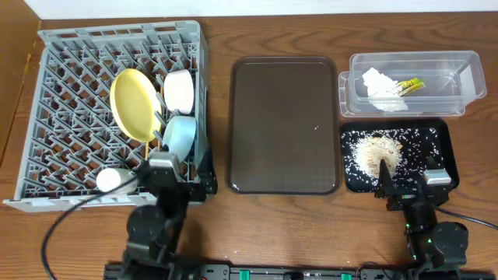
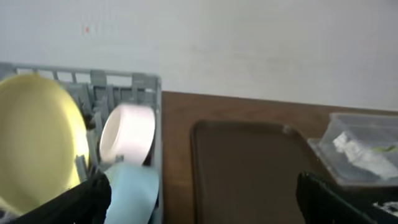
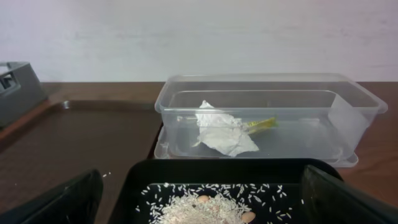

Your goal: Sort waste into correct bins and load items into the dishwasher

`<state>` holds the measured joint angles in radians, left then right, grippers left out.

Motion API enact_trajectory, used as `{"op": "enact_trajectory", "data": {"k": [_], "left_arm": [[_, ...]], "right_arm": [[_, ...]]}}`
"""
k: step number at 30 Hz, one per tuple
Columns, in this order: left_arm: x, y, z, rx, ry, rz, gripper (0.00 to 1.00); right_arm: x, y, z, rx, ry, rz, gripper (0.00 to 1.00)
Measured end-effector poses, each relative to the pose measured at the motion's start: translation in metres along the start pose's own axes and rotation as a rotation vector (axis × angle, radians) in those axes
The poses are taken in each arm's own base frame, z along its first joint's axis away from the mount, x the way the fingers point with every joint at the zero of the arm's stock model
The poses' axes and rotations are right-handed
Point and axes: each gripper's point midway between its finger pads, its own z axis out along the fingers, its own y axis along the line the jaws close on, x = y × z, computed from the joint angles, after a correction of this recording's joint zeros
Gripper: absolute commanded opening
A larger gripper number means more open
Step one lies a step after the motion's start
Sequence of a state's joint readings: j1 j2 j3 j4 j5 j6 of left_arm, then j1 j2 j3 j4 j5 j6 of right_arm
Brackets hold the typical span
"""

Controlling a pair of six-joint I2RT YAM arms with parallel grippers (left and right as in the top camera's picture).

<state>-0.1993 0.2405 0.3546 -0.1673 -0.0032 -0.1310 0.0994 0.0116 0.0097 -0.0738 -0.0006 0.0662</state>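
Overhead looks straight down on the wooden table [image 1: 272, 214], dark brown rectangular serving tray [image 1: 285, 124] centred. Left wrist: low, left of that tray, facing the white wall [image 2: 249, 43], close to the grey plastic lattice dish rack [image 2: 146, 84]. Right wrist: low, right of the tray, same facing, close over the shallow black rectangular tray [image 3: 155, 177]. Both share the brown tray and the clear plastic rectangular tub [image 3: 348, 106].

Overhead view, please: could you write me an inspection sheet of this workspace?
Surface: brown wooden table.
Job's things: round yellow plate, white bowl, light blue bowl, small white cup in grey plastic dish rack; crumpled white tissue, green-and-yellow wrapper in clear plastic tub; rice scraps in shallow black tray.
Clutter: dark brown serving tray.
Grippers: left gripper, right gripper, jaws wide open, empty.
Cables: black cables beside both arm bases.
Surroundings: white wall.
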Motion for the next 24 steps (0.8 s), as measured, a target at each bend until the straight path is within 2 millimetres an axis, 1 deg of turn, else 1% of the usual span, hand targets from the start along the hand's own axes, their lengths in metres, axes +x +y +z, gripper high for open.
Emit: {"op": "enact_trajectory", "data": {"k": [5,6,11,24], "left_arm": [[0.036,0.009,0.002,-0.010,0.004,-0.001,0.95],[0.047,0.012,0.003,-0.012,0.009,-0.001,0.95],[0.074,0.017,0.009,-0.008,-0.009,-0.001,0.95],[0.073,0.018,0.011,-0.009,-0.027,-0.003,0.95]], "right_arm": [[0.000,0.000,0.000,0.000,0.000,0.000,0.99],[0.000,0.000,0.000,0.000,0.000,0.000,0.99],[0.000,0.000,0.000,0.000,0.000,0.000,0.99],[0.000,0.000,0.000,0.000,0.000,0.000,0.99]]}}
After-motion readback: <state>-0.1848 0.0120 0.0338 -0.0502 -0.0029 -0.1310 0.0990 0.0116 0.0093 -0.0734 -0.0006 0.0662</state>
